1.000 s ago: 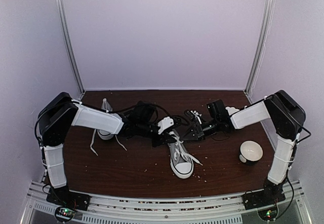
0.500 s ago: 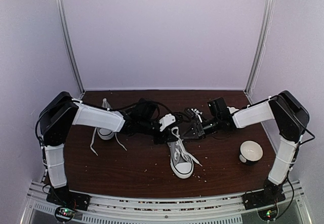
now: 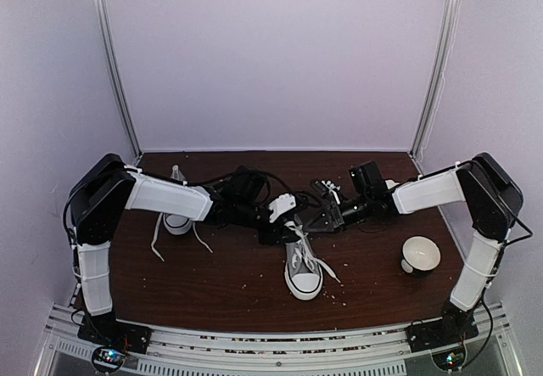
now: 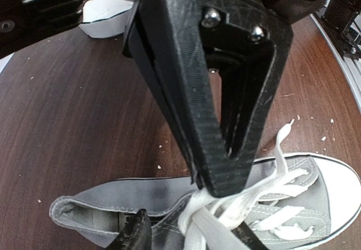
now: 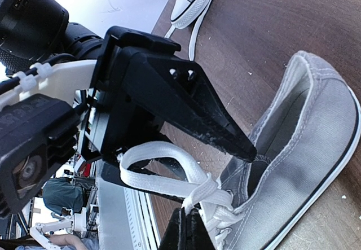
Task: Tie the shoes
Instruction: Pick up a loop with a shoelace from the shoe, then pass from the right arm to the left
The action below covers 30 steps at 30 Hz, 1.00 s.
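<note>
top cam, table: dark brown wood table (image 3: 229,287), both arms reaching in toward the middle
top cam, middle shoe: the grey middle shoe (image 3: 304,272) sits mid-table, white toe cap toward the near edge, heel toward the back
top cam, second shoe: the second shoe (image 3: 176,224) is well off to the left, partly under the left arm, its strings loose on the wood
top cam, grippers: left gripper (image 3: 282,221) and right gripper (image 3: 312,221) meet over the middle shoe's heel end, tips near each other
top cam, extra: white cup (image 3: 420,255) on the right, well apart from both shoes
left wrist, left gripper: its fingers (image 4: 135,234) are spread, with the bunched laces (image 4: 265,196) running between them; neither pad seems to squeeze anything
left wrist, right gripper: comes down from above, pointed tip right on the lace bunch over the tongue
left wrist, table: a few pale crumbs (image 4: 160,166) beside the shoe
right wrist, right gripper: jaws pressed together, pinching the laces where they cross
right wrist, lace loop: one lace loop (image 5: 163,151) stands up toward the left gripper; can't tell if it hooks a finger
right wrist, shoes: middle shoe along the right side, second shoe far off at the top
</note>
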Available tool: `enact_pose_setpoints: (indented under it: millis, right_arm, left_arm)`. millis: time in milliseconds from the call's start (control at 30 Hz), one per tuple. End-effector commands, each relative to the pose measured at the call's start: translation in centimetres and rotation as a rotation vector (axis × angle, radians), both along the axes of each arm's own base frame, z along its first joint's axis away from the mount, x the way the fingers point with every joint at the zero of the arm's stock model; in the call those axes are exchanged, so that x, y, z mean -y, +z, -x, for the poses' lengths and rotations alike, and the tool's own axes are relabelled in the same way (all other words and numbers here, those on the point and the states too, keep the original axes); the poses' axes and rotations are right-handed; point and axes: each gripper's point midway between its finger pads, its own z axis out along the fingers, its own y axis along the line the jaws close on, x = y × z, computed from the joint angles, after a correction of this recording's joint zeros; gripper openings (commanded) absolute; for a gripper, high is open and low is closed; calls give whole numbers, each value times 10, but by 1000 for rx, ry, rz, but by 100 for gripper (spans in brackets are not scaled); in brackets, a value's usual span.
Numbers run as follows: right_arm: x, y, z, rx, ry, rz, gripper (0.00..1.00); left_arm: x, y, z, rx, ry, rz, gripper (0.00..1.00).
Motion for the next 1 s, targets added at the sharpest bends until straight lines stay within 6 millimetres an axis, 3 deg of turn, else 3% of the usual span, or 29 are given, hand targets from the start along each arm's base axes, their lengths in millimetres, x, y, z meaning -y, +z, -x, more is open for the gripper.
enact_pose_setpoints:
  millis: [0, 433, 700, 967]
  right_arm:
    - [-1, 10, 3, 36, 9, -9, 0]
    - [-2, 12, 4, 39, 16, -11, 0]
    - [-3, 14, 7, 40, 24, -11, 0]
    - [-4, 16, 7, 44, 28, -15, 0]
  left_arm:
    - [9, 16, 7, -6, -40, 68, 46]
    - [20, 20, 8, -54, -58, 105, 43]
    - [23, 17, 2, -61, -34, 101, 20]
    - [24, 16, 2, -65, -38, 96, 8]
